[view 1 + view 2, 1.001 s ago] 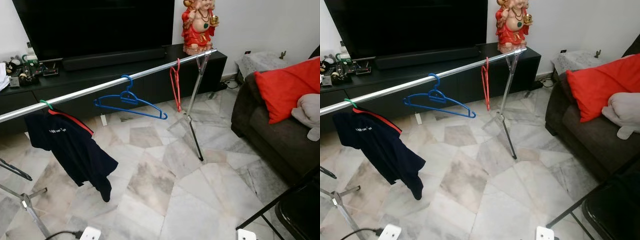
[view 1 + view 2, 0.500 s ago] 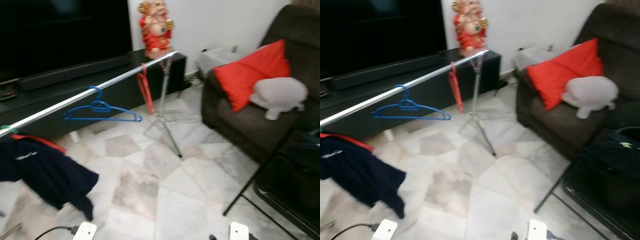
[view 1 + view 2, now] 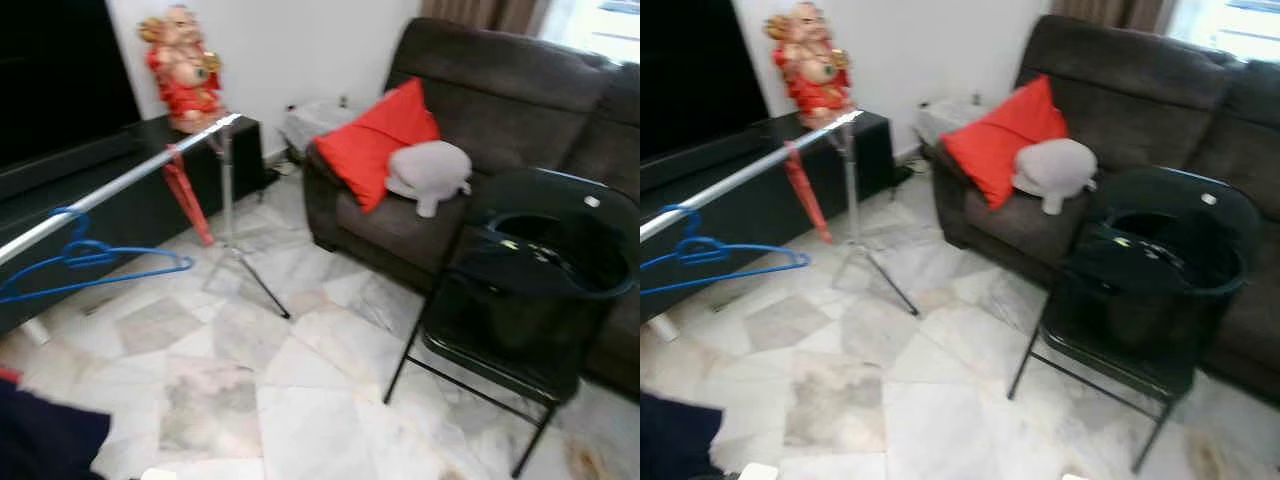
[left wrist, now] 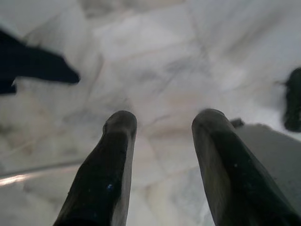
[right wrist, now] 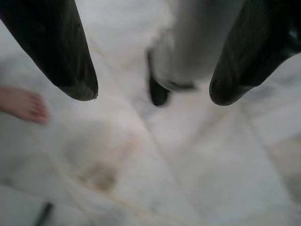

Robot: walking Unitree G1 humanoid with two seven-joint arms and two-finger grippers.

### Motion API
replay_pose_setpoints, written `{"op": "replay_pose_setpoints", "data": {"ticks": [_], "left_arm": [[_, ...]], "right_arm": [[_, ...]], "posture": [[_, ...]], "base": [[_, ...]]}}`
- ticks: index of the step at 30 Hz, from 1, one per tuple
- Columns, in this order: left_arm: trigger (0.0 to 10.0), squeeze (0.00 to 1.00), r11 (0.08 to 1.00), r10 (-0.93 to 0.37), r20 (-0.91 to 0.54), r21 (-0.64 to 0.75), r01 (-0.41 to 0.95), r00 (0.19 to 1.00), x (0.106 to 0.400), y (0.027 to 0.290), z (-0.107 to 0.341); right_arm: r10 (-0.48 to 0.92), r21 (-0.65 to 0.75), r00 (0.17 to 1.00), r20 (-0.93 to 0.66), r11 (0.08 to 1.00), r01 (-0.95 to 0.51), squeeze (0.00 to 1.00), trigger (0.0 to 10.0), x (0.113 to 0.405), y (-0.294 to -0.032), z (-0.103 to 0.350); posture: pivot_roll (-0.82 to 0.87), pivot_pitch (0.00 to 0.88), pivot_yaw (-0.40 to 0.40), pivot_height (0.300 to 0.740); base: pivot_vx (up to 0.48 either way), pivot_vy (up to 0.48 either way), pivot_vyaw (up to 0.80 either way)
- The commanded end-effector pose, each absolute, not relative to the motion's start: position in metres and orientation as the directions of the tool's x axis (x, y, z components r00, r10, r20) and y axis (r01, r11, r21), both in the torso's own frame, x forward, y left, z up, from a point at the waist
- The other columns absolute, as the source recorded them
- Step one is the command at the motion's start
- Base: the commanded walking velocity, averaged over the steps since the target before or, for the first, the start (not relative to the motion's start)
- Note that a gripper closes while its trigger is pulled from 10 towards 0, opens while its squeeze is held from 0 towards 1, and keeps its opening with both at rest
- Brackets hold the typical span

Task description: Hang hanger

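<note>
Two hangers, a blue plastic hanger (image 3: pixel 85 268) at nine o'clock and a red plastic hanger (image 3: pixel 188 196) toward ten, are seen on the silver metal rail (image 3: pixel 120 184), while the left pincer (image 4: pixel 162 165) and right pincer (image 5: pixel 150 92) are spread wide and empty above the marble floor (image 3: pixel 300 400), so another hanger is judged not yet fetched.
</note>
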State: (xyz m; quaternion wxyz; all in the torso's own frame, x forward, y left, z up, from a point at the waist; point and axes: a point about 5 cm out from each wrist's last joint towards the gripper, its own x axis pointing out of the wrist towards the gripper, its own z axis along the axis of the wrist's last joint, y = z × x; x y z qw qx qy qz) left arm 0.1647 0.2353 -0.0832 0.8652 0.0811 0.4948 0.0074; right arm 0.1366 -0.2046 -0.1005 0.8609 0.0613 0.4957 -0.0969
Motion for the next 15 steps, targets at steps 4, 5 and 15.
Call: {"op": "replay_pose_setpoints", "data": {"ticks": [4,5,15], "left_arm": [[10.0,0.00,0.987,0.141,-0.867,0.159,-0.003,0.478,0.145,0.246,-0.088],[10.0,0.00,0.987,0.147,-0.868,0.160,-0.013,0.475,0.142,0.247,-0.089],[10.0,0.00,0.989,0.087,-0.887,0.131,0.066,0.453,0.134,0.241,-0.093]], "right_arm": [[-0.074,0.018,0.501,-0.862,0.984,0.177,0.00,10.0,0.138,-0.202,-0.100],[-0.072,0.023,0.514,-0.855,0.984,0.177,0.00,10.0,0.140,-0.204,-0.099],[-0.122,0.005,0.513,-0.849,0.971,0.239,0.00,10.0,0.135,-0.219,-0.098]], "posture": [[0.13,0.028,-0.050,0.740],[0.14,0.037,-0.053,0.740],[0.07,0.048,0.028,0.740]], "base": [[0.000,0.000,-0.70],[0.000,0.000,0.00],[0.000,0.000,0.00]]}}
